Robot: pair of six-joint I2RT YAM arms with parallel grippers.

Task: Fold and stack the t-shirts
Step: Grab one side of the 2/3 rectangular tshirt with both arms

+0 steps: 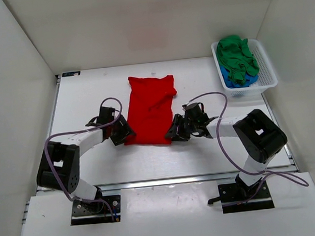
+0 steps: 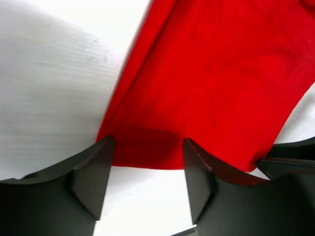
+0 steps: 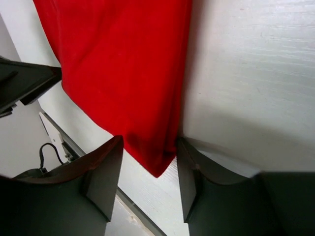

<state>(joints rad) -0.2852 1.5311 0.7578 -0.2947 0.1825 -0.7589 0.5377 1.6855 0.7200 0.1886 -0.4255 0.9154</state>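
Observation:
The red t-shirt [image 1: 151, 108] lies flat in the middle of the table, folded into a long strip. My left gripper [image 1: 124, 135] is open at its near left corner; in the left wrist view [image 2: 147, 147] the red hem [image 2: 147, 157] lies between the fingertips. My right gripper [image 1: 173, 135] is open at the near right corner; in the right wrist view [image 3: 150, 147] the red corner [image 3: 155, 162] pokes between the fingers. The green t-shirt [image 1: 235, 54] and the blue t-shirt [image 1: 231, 81] lie bunched in the white basket [image 1: 265, 63].
The white basket stands at the table's far right corner. White walls close in the table at the left, back and right. The right arm's cable [image 1: 219, 123] loops over the table.

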